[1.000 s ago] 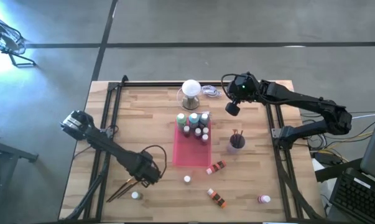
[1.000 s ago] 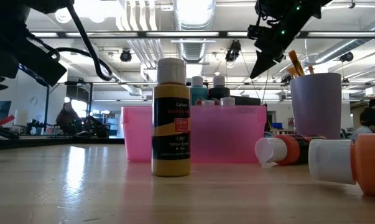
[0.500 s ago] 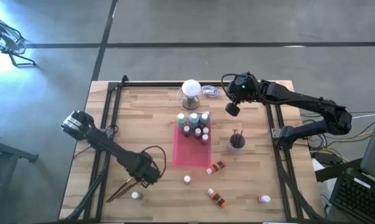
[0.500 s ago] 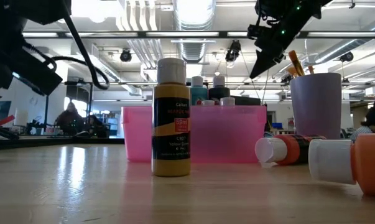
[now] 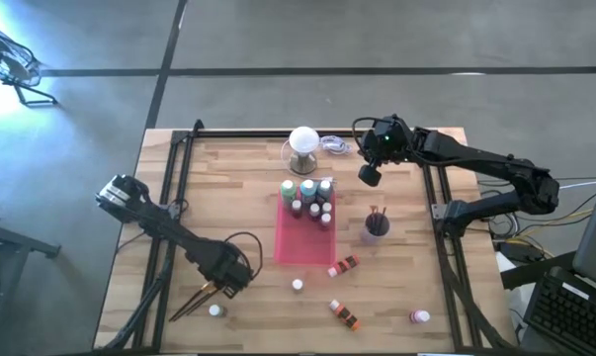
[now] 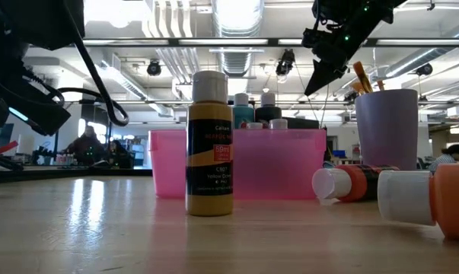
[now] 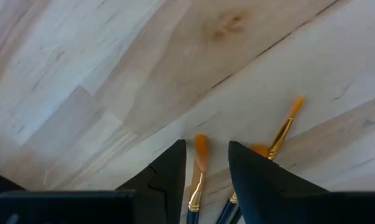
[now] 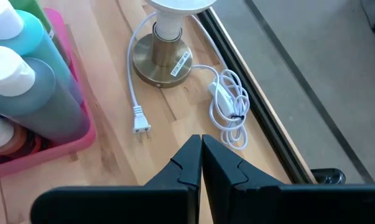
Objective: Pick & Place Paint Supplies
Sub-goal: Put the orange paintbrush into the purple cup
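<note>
Between my left gripper's (image 7: 203, 165) two dark fingers (image 7: 168, 174) lies the orange bristle tip of a thin brush (image 7: 199, 163), with the jaws standing partly apart on either side of it, low over the wood; I cannot tell whether the pads actually touch it. A second brush (image 7: 285, 127) lies just beside, outside one finger, and its gold ferrule and orange tip angle away across the planks. From above, this gripper (image 5: 218, 288) sits near the front left of the table (image 5: 228, 188), the brush handles (image 5: 191, 303) fanning out from it toward the front edge, and a small white-capped bottle (image 5: 216, 311) stands just beside them.

My right gripper (image 8: 201, 158) hangs above the far side of the table with its fingers pressed together and nothing between them. Below it lie a white power cord (image 8: 227, 106) with its plug (image 8: 140, 122), and the brass base of the ball-topped lamp (image 8: 162, 57).

Near the table's middle is the pink tray (image 5: 302, 247), with the teal bottle (image 5: 307, 188) and several other capped bottles clustered at its far end. Right of it stands a cup (image 5: 376, 228) holding brushes. In front of the tray, a single bottle (image 5: 298, 285) stands upright, an orange bottle (image 5: 345, 265) lies on its side, another orange bottle (image 5: 344, 314) lies nearer the front edge, and a pink bottle (image 5: 418, 316) stands toward the front right corner.
</note>
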Robot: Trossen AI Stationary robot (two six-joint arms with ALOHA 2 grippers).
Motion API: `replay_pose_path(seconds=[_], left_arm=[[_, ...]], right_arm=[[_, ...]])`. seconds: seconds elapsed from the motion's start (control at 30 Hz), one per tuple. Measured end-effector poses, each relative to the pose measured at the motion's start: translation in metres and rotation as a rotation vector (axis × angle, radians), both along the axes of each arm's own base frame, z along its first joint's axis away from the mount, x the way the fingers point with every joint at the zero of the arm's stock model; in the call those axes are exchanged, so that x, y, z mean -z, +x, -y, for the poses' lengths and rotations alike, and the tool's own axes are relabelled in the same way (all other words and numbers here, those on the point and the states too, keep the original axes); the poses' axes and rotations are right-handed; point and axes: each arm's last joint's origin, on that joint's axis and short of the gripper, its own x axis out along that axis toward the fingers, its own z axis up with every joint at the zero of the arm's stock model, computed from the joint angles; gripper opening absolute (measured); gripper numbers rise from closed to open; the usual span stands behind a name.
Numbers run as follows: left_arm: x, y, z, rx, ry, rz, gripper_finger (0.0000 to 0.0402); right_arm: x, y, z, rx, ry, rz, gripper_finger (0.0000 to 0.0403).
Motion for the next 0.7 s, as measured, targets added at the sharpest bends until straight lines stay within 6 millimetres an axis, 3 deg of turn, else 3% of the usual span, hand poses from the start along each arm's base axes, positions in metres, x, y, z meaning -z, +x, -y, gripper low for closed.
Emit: replay_pose_path(seconds=[0.2, 0.6, 0.7], left_arm=[[0.0004, 0.0001, 0.0004, 0.000, -0.013, -0.002, 0.0113], [0.0011, -0.0006, 0.0000, 0.057, -0.018, 0.000, 0.0013], [0.0003, -0.0004, -0.0011, 0.057, -0.021, 0.004, 0.0008]], right_arm=[[0.0000, 0.0000, 0.0000, 0.000, 0.000, 0.000, 0.0008], [0.0009, -0.0002, -0.0001, 0.003, 0.004, 0.001, 0.0008], [0.0051, -0.0010, -0.0006, 0.003, 0.011, -0.011, 0.0008]])
